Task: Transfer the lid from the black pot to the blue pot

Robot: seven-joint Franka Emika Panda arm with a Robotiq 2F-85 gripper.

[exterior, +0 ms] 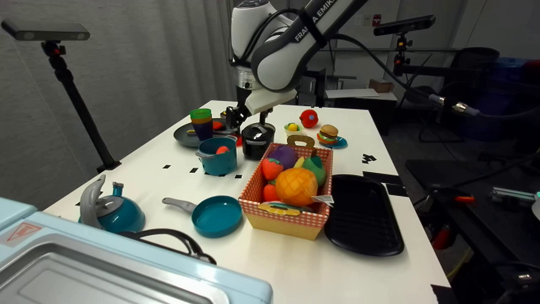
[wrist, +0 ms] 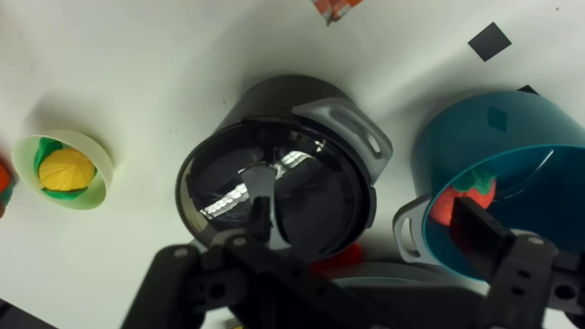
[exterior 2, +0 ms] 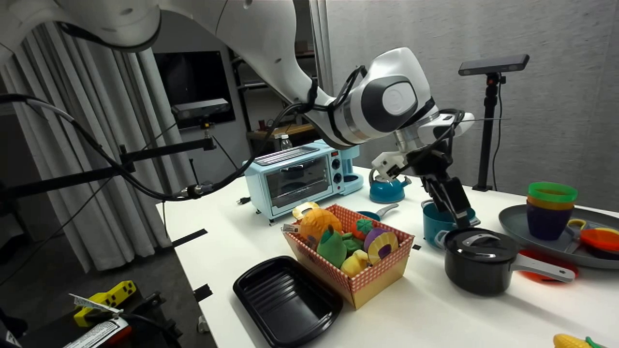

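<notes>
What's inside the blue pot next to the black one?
In the wrist view, the blue pot holds a red toy with a green top. Anything behind the gripper finger there can't be seen.

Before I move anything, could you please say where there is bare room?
Tape marks aside, the table is bare between toaster oven, fruit basket and black tray, and between kettle, frying pan and blue pot. It's crowded around black pot, grey platter and stacked cups.
</notes>
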